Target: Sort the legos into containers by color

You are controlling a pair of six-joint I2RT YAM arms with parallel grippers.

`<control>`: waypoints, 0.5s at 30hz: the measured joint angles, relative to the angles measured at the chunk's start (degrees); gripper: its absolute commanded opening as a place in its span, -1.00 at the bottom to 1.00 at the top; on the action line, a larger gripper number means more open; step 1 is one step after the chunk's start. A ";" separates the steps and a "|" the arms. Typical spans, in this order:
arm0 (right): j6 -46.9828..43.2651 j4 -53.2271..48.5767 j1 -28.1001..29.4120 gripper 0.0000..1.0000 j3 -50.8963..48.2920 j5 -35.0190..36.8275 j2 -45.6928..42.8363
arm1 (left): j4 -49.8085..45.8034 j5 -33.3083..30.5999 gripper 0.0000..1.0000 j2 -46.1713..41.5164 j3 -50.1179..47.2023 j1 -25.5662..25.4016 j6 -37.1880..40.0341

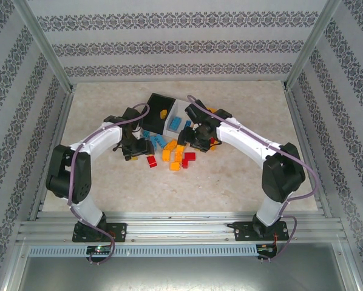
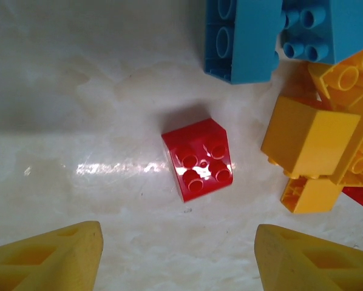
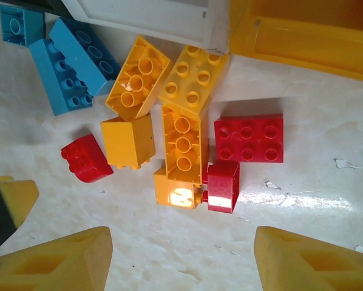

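The legos (image 1: 174, 154) lie in a loose pile of red, light blue and orange bricks in front of the containers. The black bin (image 1: 154, 102) and the white bin (image 1: 183, 111) stand behind the pile, and the orange bin (image 3: 303, 27) sits to their right. My left gripper (image 2: 178, 260) is open just above the table, and a single red brick (image 2: 198, 159) lies a little ahead of its fingertips. My right gripper (image 3: 181, 260) is open over the pile's right side, with orange bricks (image 3: 183, 142) and red bricks (image 3: 249, 138) ahead of it. Neither gripper holds anything.
An orange brick (image 1: 162, 113) lies in the black bin and a blue brick (image 1: 175, 123) in the white bin. Blue bricks (image 2: 242, 36) lie beyond the red one. Patterned walls and metal posts enclose the table (image 1: 230, 182); its near half is bare.
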 measured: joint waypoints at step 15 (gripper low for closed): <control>0.00 -0.02 -0.02 0.27 -2.32 0.61 -2.49 | 2.80 0.24 0.50 6.91 0.02 -1.49 -2.47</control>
